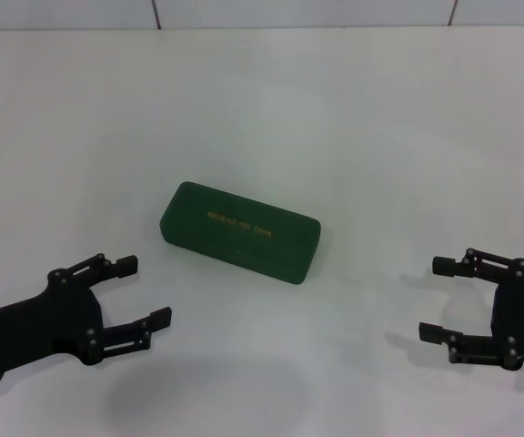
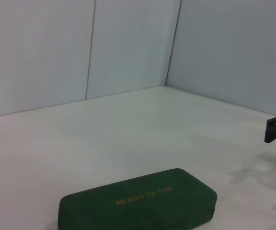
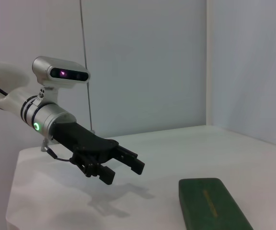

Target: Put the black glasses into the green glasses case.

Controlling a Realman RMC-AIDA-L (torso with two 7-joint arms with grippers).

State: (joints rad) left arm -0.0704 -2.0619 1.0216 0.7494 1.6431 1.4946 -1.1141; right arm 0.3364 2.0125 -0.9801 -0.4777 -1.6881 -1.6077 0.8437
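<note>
- Head view shows the green glasses case (image 1: pixel 240 232) lying shut, near the middle of a white table (image 1: pixel 353 109), lid up with gold lettering (image 1: pixel 239 225) along the top.
- Its long axis runs from about 10 o'clock to 4 o'clock in this view, with one rounded end toward the far left and the other toward the near right.
- No black glasses appear in any view, on the table or in a gripper. They may already sit inside the shut case, but the lid hides that.
- At about 8 o'clock from the case, the left gripper (image 1: pixel 141 290) hovers low over the table, fingers spread apart and holding nothing, tips pointing toward the table's middle.
- At about 4 o'clock, the right gripper (image 1: pixel 436 299) is well apart from the case, likewise spread and empty, tips pointing inward.
- Neither gripper touches the case.
- Judged from this, either the task is complete and both arms are clear, or no step has started.
- If it has not started, the next move calls for finding the glasses and opening the lid, one gripper steadying the base.
</note>
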